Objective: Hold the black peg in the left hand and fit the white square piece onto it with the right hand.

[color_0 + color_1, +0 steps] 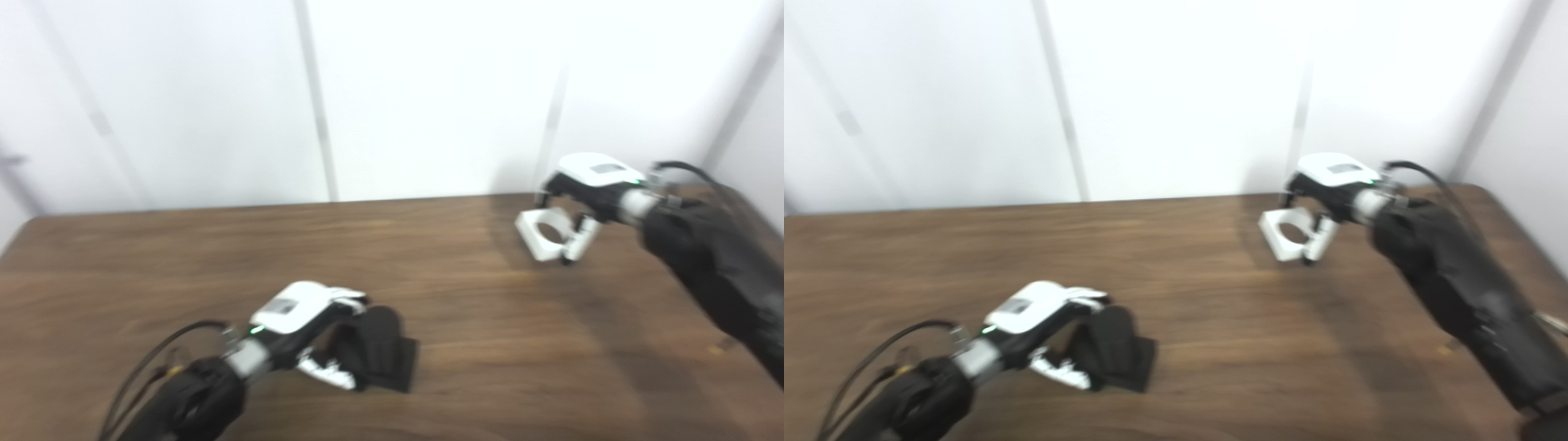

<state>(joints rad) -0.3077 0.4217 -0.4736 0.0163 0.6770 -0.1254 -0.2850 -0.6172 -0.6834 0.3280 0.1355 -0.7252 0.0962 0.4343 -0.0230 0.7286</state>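
Black peg, rounded on a flat square base, sits near-left on the wood-grain table, left hand grasping it. Far right, right hand grips the white square piece with its round hole.

Left hand around black peg, right hand gripping white square piece over table

Table is brown wood grain, faintly sheened; peg matt black; square piece looks white plastic, though blurred.
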